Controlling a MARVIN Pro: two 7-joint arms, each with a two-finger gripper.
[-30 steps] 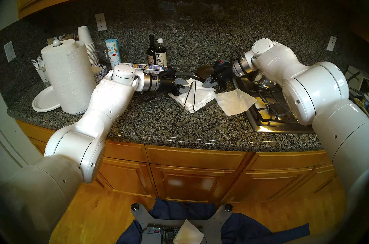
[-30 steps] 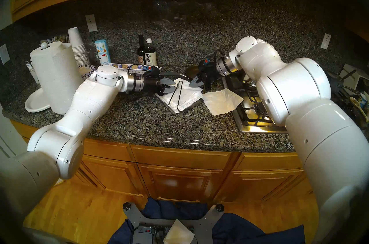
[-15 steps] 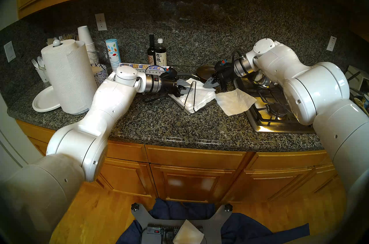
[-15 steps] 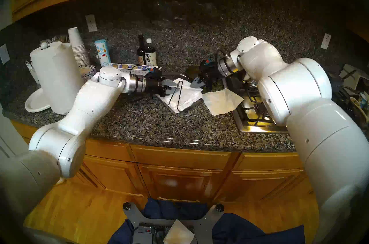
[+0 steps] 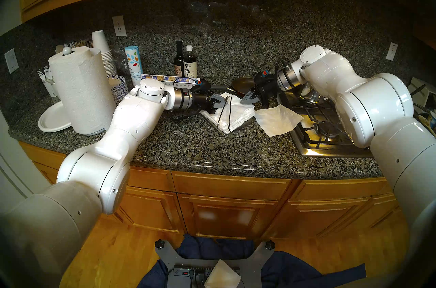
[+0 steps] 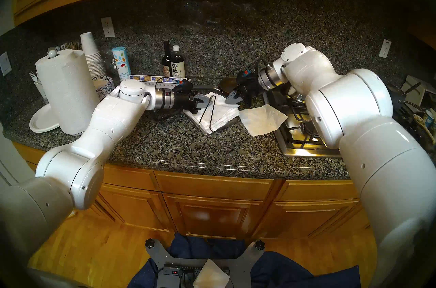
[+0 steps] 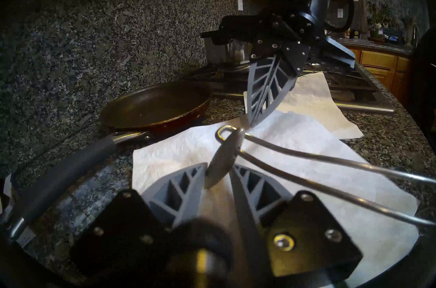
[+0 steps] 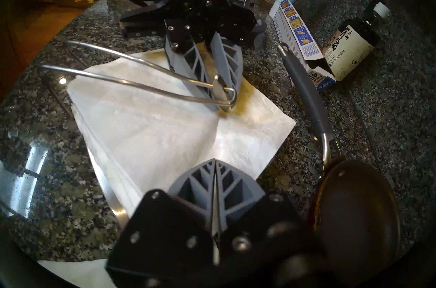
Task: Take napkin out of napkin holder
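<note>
Left claw, fingers part open around the holder's oval pad, not clamped. Right claw shut, empty, over the napkin stack. Loose napkin lies beside the napkin holder. Risk: pad slipping, wire arm dropping back.

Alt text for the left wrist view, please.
The left gripper, part open, flanks the oval pad of the napkin holder's raised wire arm above the napkin stack. The shut right gripper hangs beyond, a frying pan to its left.
</note>
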